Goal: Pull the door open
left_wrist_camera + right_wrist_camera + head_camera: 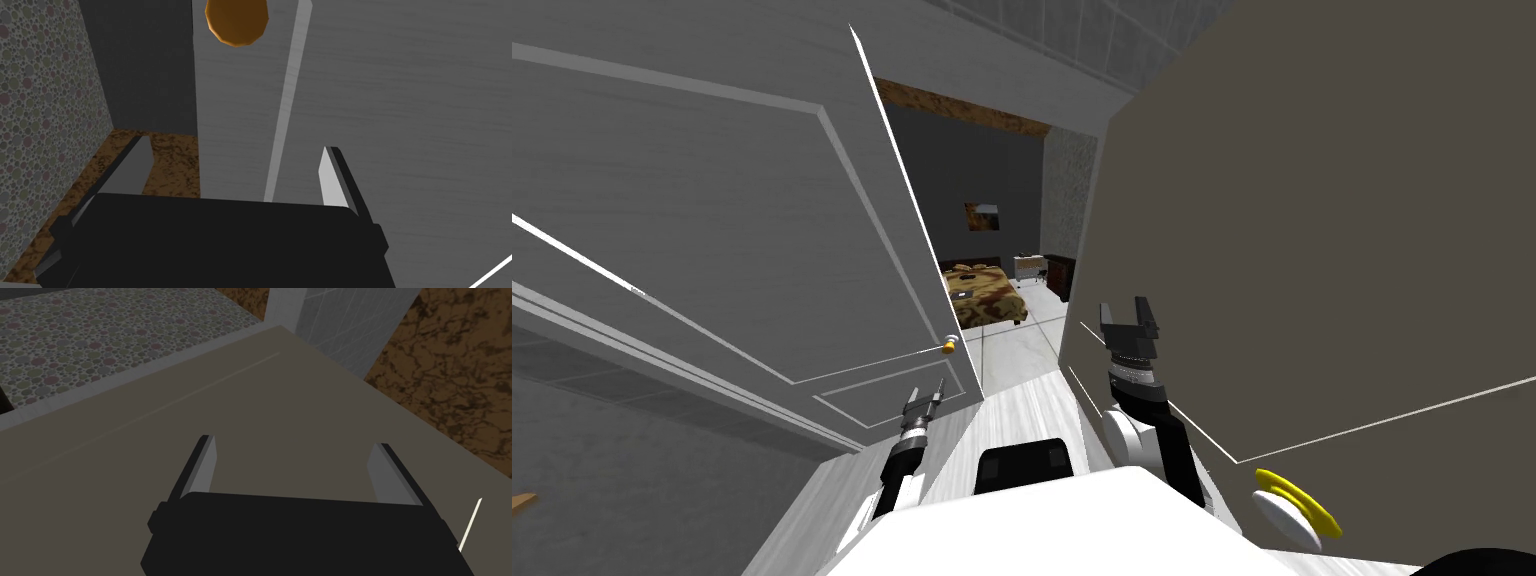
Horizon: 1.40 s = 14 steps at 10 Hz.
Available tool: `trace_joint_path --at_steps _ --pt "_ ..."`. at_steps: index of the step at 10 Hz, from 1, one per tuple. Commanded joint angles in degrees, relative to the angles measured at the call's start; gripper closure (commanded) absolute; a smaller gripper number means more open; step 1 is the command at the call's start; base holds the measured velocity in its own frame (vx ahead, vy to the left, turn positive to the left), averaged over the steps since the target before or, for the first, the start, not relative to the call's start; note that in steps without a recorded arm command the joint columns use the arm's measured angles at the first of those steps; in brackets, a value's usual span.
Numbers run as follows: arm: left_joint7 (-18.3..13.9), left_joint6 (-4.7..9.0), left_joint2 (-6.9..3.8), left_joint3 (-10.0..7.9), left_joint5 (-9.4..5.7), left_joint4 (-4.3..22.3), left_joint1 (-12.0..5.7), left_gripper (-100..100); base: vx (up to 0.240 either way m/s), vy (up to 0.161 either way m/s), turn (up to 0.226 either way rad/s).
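Grey panelled door (pixel 712 230) stands partly open on my left, with a bed (pixel 982 295) visible through the gap. The left pincer (pixel 925 397) is spread just below the orange knob (pixel 949 346), holding nothing, and the right pincer (pixel 1125 310) is spread by a second, brown door. I judge the opening about half done, with a regrasp and further pull left

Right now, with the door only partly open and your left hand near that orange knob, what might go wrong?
My left gripper is open, short of the knob and holding nothing; closing now would likely miss it.
The free edge of the door lies just ahead of it, so a swing could knock it.
My right gripper, also open, hangs close to the brown door and might scrape it if I turn.
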<state>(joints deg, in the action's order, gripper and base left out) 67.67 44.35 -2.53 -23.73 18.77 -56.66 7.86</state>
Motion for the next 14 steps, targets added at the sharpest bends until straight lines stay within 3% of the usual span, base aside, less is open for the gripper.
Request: trace_joint_path --at_steps 1,3,4,5,8,12,13,14 --pt "2.0 0.26 0.65 -0.53 0.64 1.6 -0.34 -100 0.133 0.031 -0.032" --pt "3.8 0.79 1.23 -1.10 1.15 3.6 -0.82 -100 0.136 0.020 -0.029" --pt "3.0 0.53 1.04 -0.85 0.99 2.7 -0.57 -100 0.050 0.007 -0.006" --pt "2.9 0.79 -0.06 -1.35 0.69 3.3 -0.54 -100 0.110 0.008 -0.065" --pt "2.4 1.38 -1.44 -2.23 0.08 4.4 -0.45 -100 0.201 0.021 -0.076" --pt "1.7 2.26 -2.38 -3.54 -0.83 6.0 -0.31 -100 0.203 0.028 -0.071" --pt "1.7 1.72 -2.23 -3.22 -0.63 5.1 -0.05 -100 0.085 0.015 -0.013" --pt "1.7 1.72 -2.23 -3.22 -0.63 5.1 -0.05 100 -0.011 -0.002 0.009"
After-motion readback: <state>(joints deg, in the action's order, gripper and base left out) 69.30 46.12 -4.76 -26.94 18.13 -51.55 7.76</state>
